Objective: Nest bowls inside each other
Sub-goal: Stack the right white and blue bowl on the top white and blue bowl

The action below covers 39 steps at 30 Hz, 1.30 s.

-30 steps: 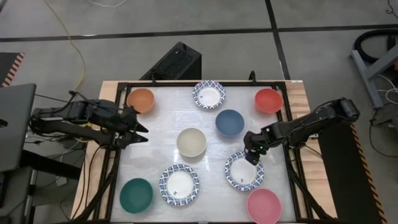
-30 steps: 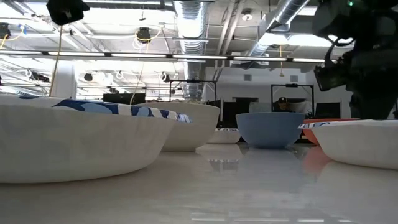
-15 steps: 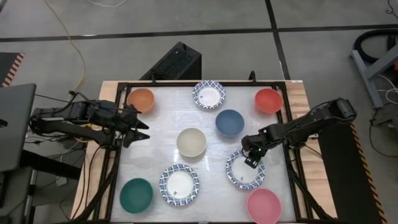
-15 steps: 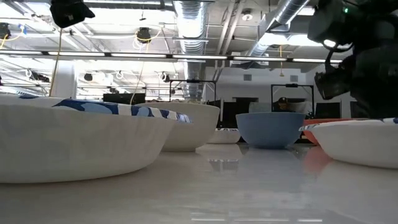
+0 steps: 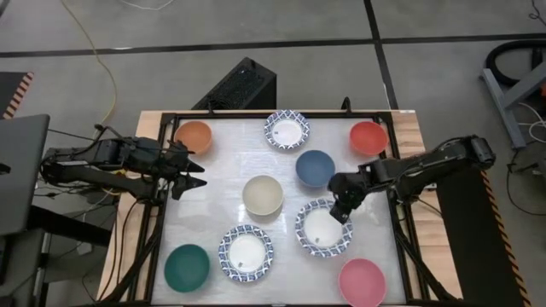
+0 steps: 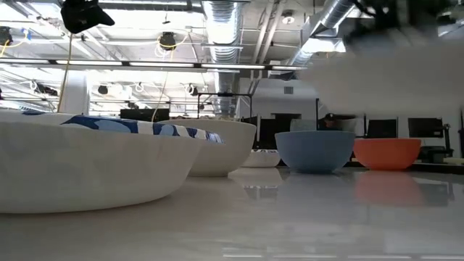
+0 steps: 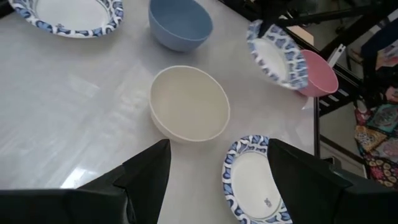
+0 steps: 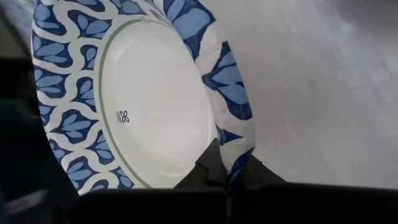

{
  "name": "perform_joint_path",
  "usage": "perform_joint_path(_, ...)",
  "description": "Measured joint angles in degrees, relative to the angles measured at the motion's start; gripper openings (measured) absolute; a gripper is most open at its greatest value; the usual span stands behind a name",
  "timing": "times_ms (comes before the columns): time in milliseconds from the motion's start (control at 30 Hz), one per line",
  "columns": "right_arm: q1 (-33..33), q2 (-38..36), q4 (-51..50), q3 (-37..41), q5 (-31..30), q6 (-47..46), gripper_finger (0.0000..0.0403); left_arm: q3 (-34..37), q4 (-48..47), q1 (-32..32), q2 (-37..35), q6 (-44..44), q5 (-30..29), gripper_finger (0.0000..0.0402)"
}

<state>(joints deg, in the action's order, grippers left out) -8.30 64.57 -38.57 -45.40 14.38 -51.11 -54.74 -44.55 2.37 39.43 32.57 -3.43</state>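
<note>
My right gripper (image 5: 342, 207) is shut on a white bowl with a blue patterned rim (image 5: 322, 228), held above the table right of centre. The left wrist view shows this bowl (image 7: 277, 57) tilted in the air. On the table stand the cream (image 5: 263, 195), blue (image 5: 315, 168), orange (image 5: 194, 136), red (image 5: 368, 137), teal (image 5: 187, 266) and pink (image 5: 361, 281) bowls. Two more patterned bowls stand there, one far (image 5: 287, 129) and one near (image 5: 246, 253). My left gripper (image 5: 192, 176) hangs open over the table's left edge, touching nothing. My right gripper pinches the patterned bowl's rim (image 8: 231, 152) on its far right side, one finger on the inside and one on the outside. The fingers (image 8: 208, 169) slant down from the table's right. The bowl is lifted clear and hangs tilted below them.
The black frame rail (image 5: 256, 114) runs round the table. Bare table top (image 5: 213, 200) lies between the cream bowl and the left edge. In the low view the near patterned bowl (image 6: 87, 163) fills the left foreground.
My right gripper has shut on the patterned bowl's rim and risen, drawing toward the table's left and far side. The bowl has come up off the table, tipped, and shifted left. My left gripper has kept its place.
</note>
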Motion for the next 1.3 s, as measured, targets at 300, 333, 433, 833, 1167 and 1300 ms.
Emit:
perform_joint_path(300,10.92,0.74,0.78,-19.43,-4.16,0.39,0.0008,0.0,-0.12,0.02,-0.21,1.43,-2.66,0.0257)
perform_joint_path(333,12.88,1.19,1.0,-21.54,-6.09,0.6,0.0008,0.0,-0.2,0.0,-0.21,1.65,-3.27,0.0257)
perform_joint_path(433,19.58,1.91,1.47,-26.31,-11.45,3.87,0.0008,0.0,-0.78,0.01,-0.21,1.63,-5.01,0.0257)
perform_joint_path(833,43.43,17.25,3.58,-28.9,-4.95,11.19,0.0008,0.0,-4.79,0.0,-0.21,3.26,-8.11,0.0256)
perform_joint_path(1167,52.61,32.49,10.03,-28.9,1.99,12.59,0.0008,0.0,-5.1,0.0,-0.21,4.47,-10.1,0.0256)
perform_joint_path(1300,53.94,35.9,10.74,-28.9,2.45,12.69,0.0008,0.0,-5.09,0.0,-0.21,4.96,-11.11,0.0256)
